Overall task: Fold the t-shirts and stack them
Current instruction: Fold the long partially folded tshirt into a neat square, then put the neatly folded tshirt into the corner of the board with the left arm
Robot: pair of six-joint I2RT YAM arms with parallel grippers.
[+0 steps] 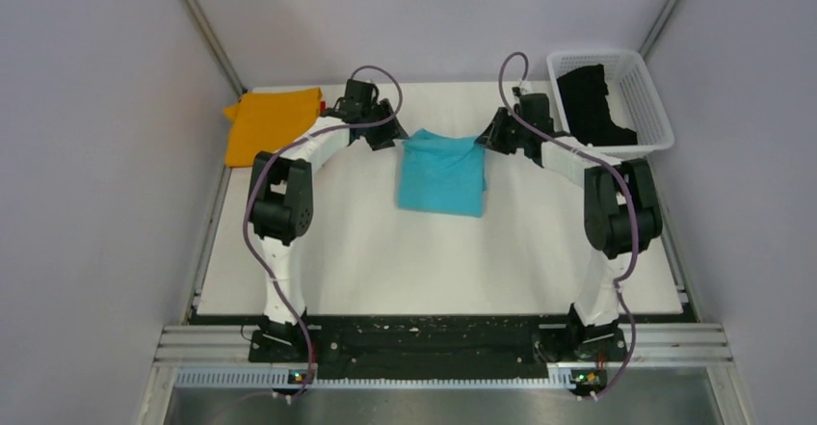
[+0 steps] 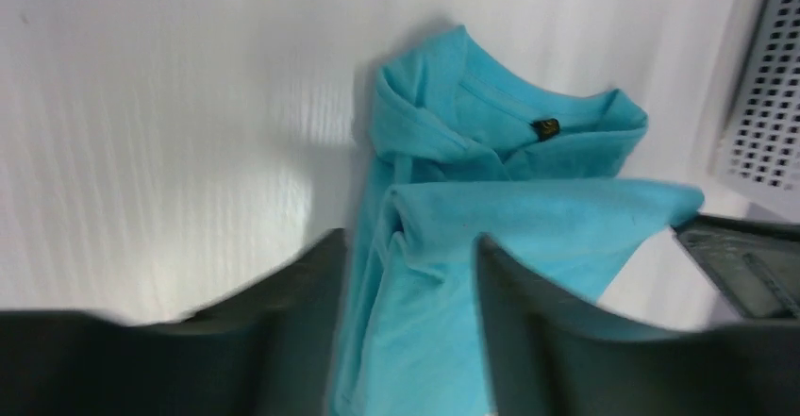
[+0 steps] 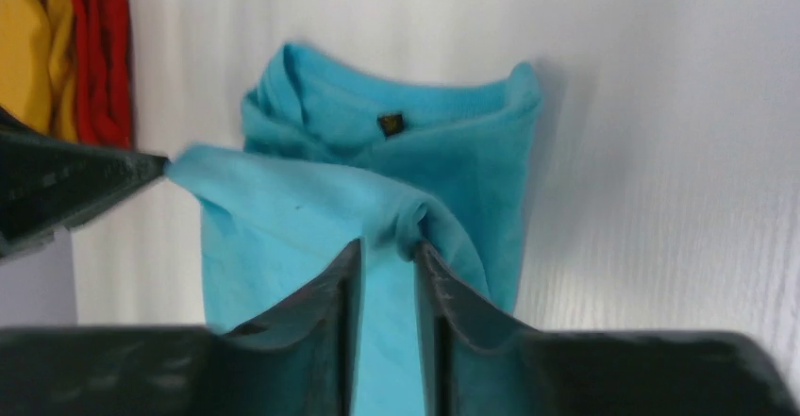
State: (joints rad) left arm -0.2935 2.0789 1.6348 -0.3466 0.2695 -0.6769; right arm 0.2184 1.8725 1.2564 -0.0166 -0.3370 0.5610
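I have the turquoise t-shirt (image 1: 441, 172) lying folded in the middle of the worktop (image 1: 434, 261), with both arms meeting at its far edge. My right pincer (image 1: 487, 141) is opening at the shirt's far right corner, a ridge of cloth being let go from between its fingers. My left pincer (image 1: 393, 139) sits at the far left corner, fingers parted, the cloth edge running loosely between them. Left of the turquoise shirt lies the orange t-shirt (image 1: 265, 124), with the red t-shirt (image 3: 102, 67) against it. Right of the turquoise shirt, the black t-shirt (image 1: 590, 107) sits in the white basket (image 1: 647, 88).
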